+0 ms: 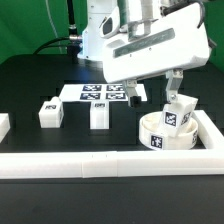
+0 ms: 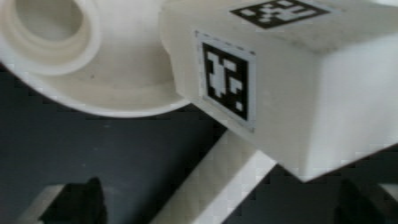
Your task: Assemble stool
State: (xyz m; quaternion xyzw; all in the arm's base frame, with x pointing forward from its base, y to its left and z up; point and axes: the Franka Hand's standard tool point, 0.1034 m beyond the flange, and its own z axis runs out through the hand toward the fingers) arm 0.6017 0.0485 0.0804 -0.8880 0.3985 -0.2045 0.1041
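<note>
Looking at the exterior view, where did we find the stool parts? (Sam)

We saw the seat (image 1: pixel 165 130) lying flat on the black bench (image 1: pixel 30 80), tucked into the corner of the white border rails (image 1: pixel 100 165) at the exterior view's right. The tagged leg (image 1: pixel 181 108) stood at the seat's right side, a bit tilted. It looked like it touched the rim, but we couldn't tell whether it sat in a socket. The left leg (image 1: pixel 48 113) and the middle leg (image 1: pixel 98 115) were well apart from the seat, toward the exterior view's left, just in front of the marker board (image 1: pixel 100 93). (Jo)

And the tool? (Sam)

The tool (image 1: pixel 155 88) hung above the seat, just beside the tagged leg, spread wide and gripping nothing. In the wrist view we got the tagged leg (image 2: pixel 267 85) huge and close next to the seat (image 2: pixel 71 55), with both dark fingertips (image 2: pixel 71 203) far apart and clear of it. (Jo)
</note>
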